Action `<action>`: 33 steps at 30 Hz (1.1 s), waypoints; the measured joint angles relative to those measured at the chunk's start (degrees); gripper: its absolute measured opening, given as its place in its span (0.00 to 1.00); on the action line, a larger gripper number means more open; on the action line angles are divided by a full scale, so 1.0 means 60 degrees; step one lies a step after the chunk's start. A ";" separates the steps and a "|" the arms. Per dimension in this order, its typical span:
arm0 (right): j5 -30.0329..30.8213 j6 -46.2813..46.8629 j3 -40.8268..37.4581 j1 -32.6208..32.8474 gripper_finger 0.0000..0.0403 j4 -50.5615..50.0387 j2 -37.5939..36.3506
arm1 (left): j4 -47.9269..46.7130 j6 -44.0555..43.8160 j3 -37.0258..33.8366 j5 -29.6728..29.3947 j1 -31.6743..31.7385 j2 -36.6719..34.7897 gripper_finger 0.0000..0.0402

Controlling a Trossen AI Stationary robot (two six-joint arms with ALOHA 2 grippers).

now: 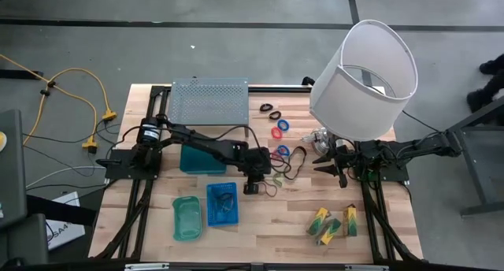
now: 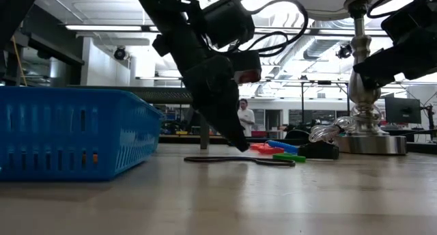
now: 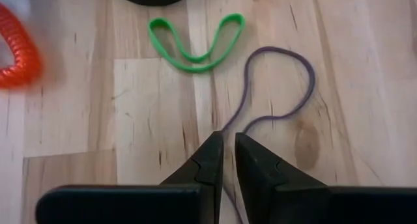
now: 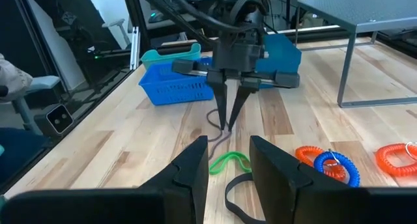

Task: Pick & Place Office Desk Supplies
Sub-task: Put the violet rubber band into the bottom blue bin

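the left hand [image 3: 228,149] pinches a purple band [image 3: 287,81] near the bench [image 1: 260,232] middle. the right hand [image 4: 228,152] waits by the lamp [image 1: 362,78], fingers narrowly parted, holding nothing.

- A thin purple rubber band [image 3: 287,87] lies flat on the wooden tabletop in a long loose loop, its middle pinched between the nearly closed fingertips of the left gripper [image 3: 228,142]
- A green rubber band [image 3: 195,45] lies flat just beside the purple one, bent into a shallow W shape
- An orange coiled ring [image 4: 311,154] and a blue coiled ring [image 4: 337,168] lie touching each other on the wood; another orange coiled ring [image 4: 394,157] lies near them
- Black loops [image 1: 270,110] lie near the far edge of the table
- Three yellow-green packets [image 1: 334,222] sit close together near the table's front right part
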 joint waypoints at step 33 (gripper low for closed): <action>0.0000 -0.0001 -0.0001 0.0001 0.25 -0.0004 0.0002 | -0.0075 -0.0118 0.0004 0.0161 0.0171 0.0081 0.29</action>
